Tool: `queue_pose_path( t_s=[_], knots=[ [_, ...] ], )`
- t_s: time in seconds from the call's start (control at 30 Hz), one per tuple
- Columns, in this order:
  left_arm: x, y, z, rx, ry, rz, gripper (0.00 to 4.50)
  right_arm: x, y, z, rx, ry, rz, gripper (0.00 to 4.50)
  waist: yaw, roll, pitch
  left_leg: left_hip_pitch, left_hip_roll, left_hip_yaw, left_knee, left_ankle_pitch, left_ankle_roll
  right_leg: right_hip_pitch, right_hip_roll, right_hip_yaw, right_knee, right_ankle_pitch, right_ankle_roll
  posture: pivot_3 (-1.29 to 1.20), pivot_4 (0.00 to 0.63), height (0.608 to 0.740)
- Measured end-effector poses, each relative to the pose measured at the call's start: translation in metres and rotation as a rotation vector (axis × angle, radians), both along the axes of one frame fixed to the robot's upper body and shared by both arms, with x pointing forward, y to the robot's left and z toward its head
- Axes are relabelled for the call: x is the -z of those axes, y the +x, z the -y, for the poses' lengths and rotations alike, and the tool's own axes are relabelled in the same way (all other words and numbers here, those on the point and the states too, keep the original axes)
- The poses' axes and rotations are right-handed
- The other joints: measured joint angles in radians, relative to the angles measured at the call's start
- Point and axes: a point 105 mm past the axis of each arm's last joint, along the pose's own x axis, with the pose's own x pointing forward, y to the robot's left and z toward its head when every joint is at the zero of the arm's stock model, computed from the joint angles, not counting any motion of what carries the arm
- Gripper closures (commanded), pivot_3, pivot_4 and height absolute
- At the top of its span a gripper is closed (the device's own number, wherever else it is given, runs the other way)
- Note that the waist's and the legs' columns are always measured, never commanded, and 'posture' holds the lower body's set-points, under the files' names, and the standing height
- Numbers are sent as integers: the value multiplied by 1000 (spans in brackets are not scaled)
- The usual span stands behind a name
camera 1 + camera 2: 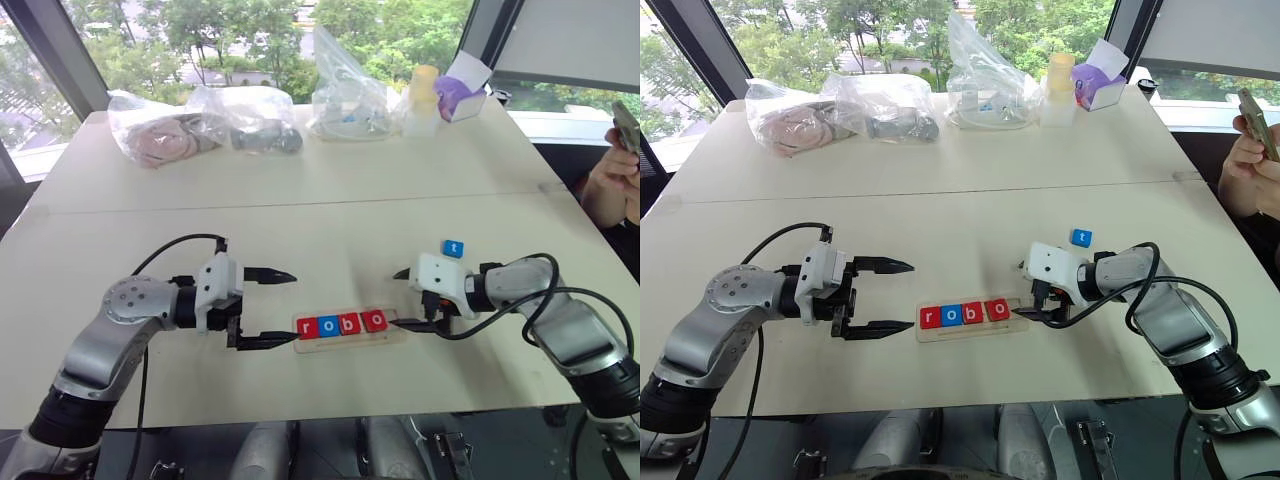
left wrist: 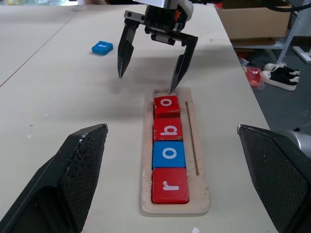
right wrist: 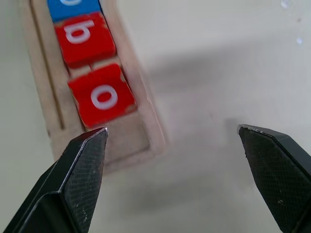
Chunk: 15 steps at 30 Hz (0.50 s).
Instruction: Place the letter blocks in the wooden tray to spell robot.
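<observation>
The right gripper (image 1: 403,298) hangs with its fingers spread wide and nothing between them, its lower tip just at the right end of the wooden tray (image 1: 345,340). From there the tray runs leftward across the table, long axis left to right, with four letter blocks seated in it: a red r (image 1: 306,327), a blue o (image 1: 329,325), a red b (image 1: 351,323) and a red o (image 1: 374,320). The last slot, at the right end beside that fingertip, looks unfilled. The blue t block (image 1: 453,248) lies loose on the table, on the far side of the right wrist and slightly to its right. The left gripper (image 1: 282,307), also wide open and empty, sits at the tray's left end, well apart from the t. The right arm is clearly the nearer; fetching the t would likely mean drawing back from the tray and reaching farther away.
</observation>
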Motion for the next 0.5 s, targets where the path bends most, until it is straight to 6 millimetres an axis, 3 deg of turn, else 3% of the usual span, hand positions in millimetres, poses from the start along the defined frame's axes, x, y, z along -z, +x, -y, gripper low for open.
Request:
queue_pose_path(
  t_s=[0.3,0.5],
  knots=[
    [-1,1,1,1,0,2,0,1,-3,-11,-16,29,-8,112,0,0,0,0,0,0,0,0,0,0,0,0,0,0,0,0,150,740],
    [-1,1,1,1,0,2,0,-1,-2,-6,-9,11,-4,112,0,0,0,0,0,0,0,0,0,0,0,0,0,0,0,0,150,740]
  ],
)
